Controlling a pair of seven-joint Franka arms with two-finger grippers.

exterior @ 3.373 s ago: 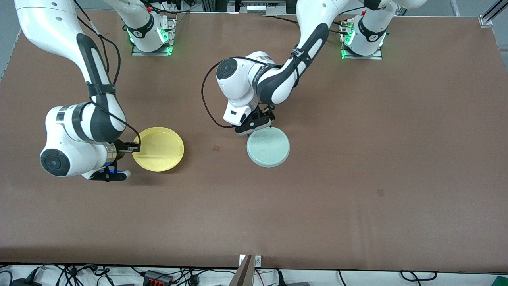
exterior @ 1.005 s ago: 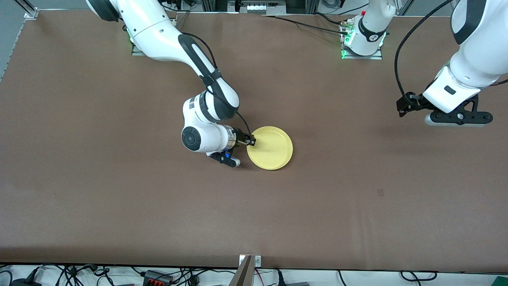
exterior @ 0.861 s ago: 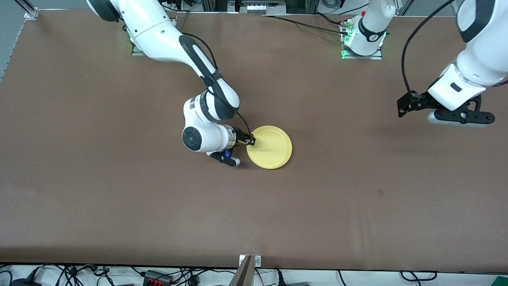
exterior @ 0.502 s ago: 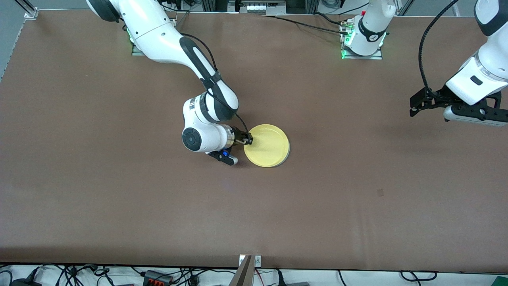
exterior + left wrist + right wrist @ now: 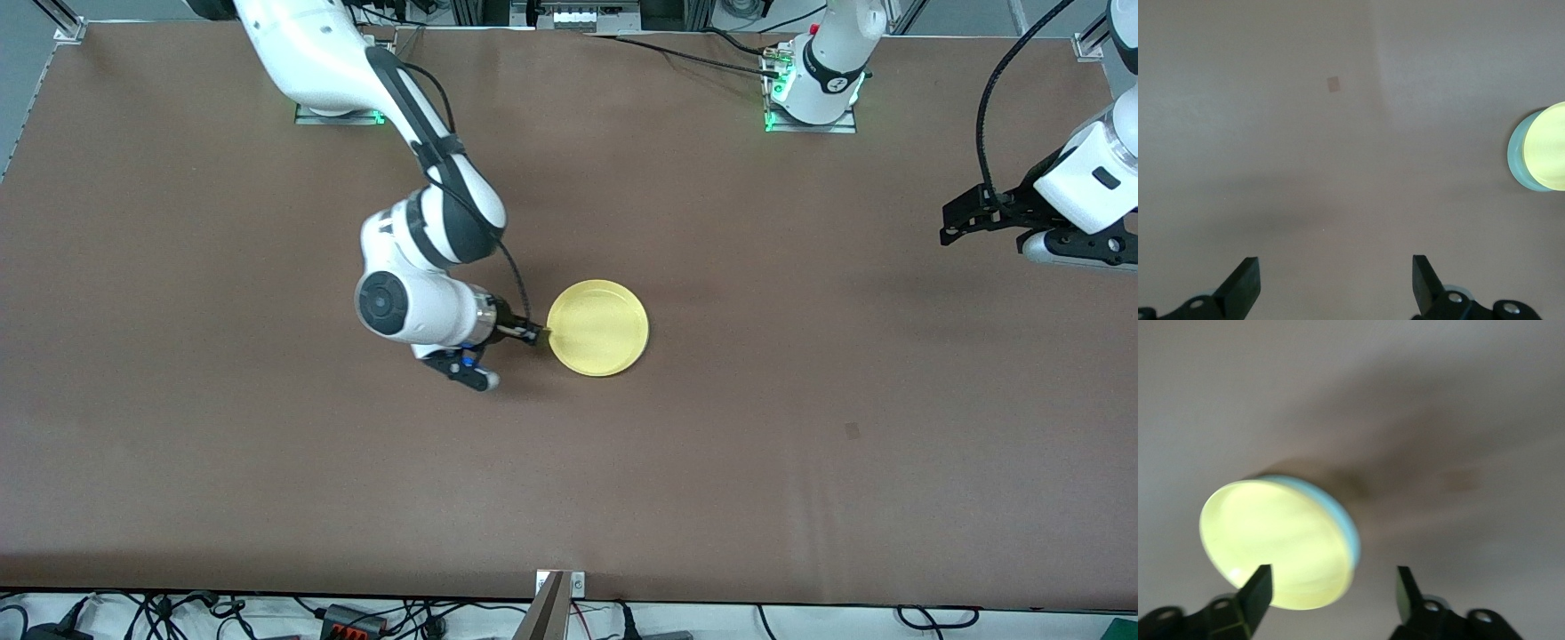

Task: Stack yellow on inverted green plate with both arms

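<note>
The yellow plate point(image 5: 597, 327) lies mid-table, right way up, on the green plate, which it hides in the front view. In the right wrist view the yellow plate point(image 5: 1278, 543) covers the green plate point(image 5: 1341, 513), of which only a pale rim shows. My right gripper point(image 5: 536, 336) is open and empty, low beside the yellow plate's rim toward the right arm's end; its jaws point(image 5: 1333, 587) stand wide. My left gripper point(image 5: 958, 222) is open and empty, up over the table's left-arm end. Its wrist view shows its jaws point(image 5: 1333, 287) wide and the stacked plates point(image 5: 1548, 147) far off.
A small dark patch point(image 5: 853, 431) marks the brown table cloth point(image 5: 267, 489), nearer the front camera than the plates, toward the left arm's end. The arms' bases point(image 5: 811, 89) stand along the table's edge farthest from the camera.
My right gripper has let go of the yellow plate and drawn back toward the right arm's end. The plate stays on the green one. My left arm has moved farther toward its end.
</note>
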